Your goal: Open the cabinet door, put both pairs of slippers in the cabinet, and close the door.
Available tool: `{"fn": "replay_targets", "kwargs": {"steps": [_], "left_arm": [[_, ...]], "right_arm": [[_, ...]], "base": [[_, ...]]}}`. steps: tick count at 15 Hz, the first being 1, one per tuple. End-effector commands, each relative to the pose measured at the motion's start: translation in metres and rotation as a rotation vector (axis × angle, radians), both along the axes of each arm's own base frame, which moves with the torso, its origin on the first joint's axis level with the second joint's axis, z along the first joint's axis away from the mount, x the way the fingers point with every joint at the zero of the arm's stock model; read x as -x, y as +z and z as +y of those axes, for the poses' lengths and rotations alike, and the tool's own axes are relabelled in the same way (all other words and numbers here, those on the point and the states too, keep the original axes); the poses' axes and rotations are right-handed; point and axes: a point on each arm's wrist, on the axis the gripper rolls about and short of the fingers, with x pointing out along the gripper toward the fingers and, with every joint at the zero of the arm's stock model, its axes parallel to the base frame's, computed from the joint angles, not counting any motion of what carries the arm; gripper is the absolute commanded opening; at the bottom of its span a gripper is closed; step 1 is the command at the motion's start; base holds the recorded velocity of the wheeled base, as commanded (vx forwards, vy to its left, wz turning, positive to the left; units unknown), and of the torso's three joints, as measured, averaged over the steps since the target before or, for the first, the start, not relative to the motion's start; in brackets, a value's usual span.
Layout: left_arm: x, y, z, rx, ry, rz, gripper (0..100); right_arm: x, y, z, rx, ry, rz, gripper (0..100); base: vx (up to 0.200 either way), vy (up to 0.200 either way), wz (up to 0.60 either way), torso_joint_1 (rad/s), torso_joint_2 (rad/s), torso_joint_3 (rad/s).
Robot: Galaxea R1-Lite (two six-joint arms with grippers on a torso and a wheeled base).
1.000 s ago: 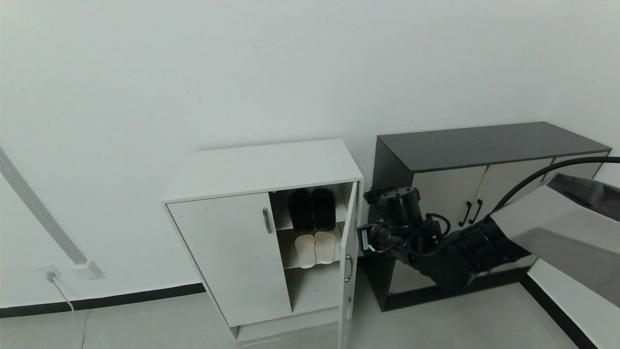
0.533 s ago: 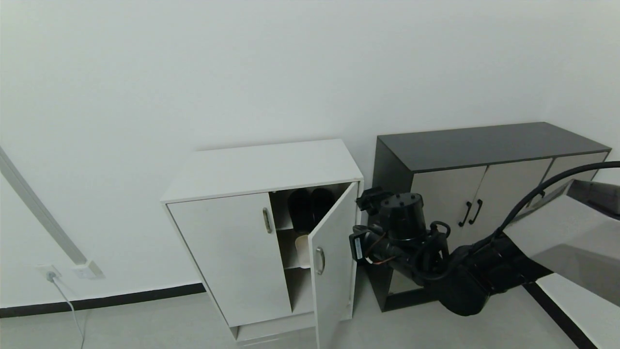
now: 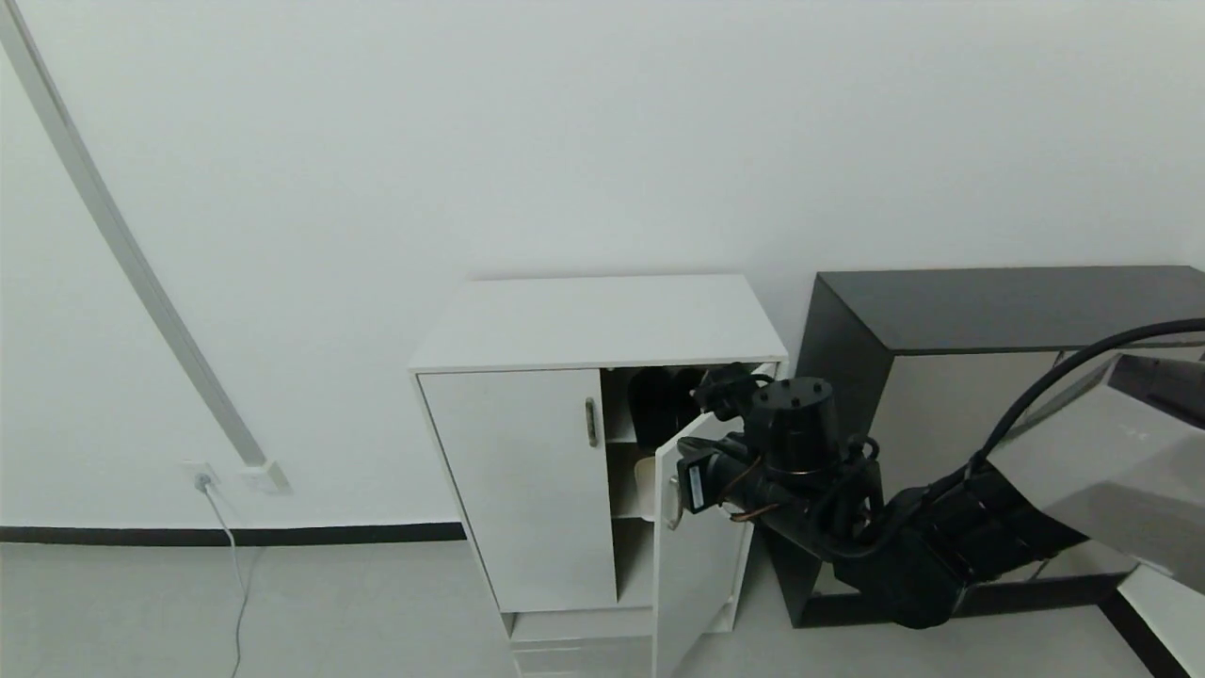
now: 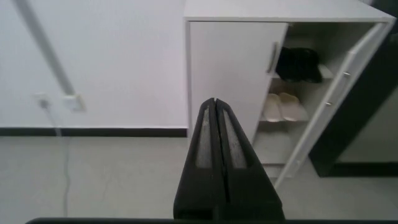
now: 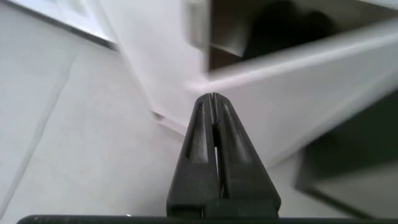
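white wall | cabinet door (image 3: 697, 574) ajar | both jaws clenched empty, right seemingly beside door

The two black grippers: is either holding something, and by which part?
Nothing is held. The left gripper and the right gripper are both shut with nothing between the fingers; the right one is close to the half-open white cabinet door.

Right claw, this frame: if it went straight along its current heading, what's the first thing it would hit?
Most likely the partly open cabinet door: the shut right claw points at its white face, seemingly close, though whether they already touch is unclear.
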Motion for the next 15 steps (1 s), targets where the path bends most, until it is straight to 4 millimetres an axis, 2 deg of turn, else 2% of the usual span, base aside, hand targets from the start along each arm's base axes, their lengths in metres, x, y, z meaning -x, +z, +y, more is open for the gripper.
{"fn": "replay_targets", "kwargs": {"steps": [1,4,6,11,15], "left_arm": [[0.000,0.000,0.000,0.000,-0.001,0.001,0],[0.000,0.000,0.000,-0.001,-0.001,0.002,0],[0.000,0.000,0.000,-0.001,-0.001,0.002,0],[0.000,0.000,0.000,-0.001,-0.002,0.002,0],[0.000,0.000,0.000,-0.001,-0.002,0.002,0]], "right_arm": [[-0.001,-0.003,-0.004,0.003,-0.009,0.006,0],[0.005,-0.001,-0.011,0.011,-0.016,0.004,0],[0.013,0.000,-0.024,0.028,-0.025,0.024,0],[0.027,-0.027,-0.036,0.097,-0.013,0.114,0],[0.025,-0.042,-0.032,0.120,-0.007,0.143,0]], "base": [[0.000,0.000,0.00,0.000,0.00,0.000],[0.000,0.000,0.00,0.000,0.00,0.000],[0.000,0.000,0.00,0.000,0.00,0.000],[0.000,0.000,0.00,0.000,0.00,0.000],[0.200,0.000,0.00,0.000,0.00,0.004]]}}
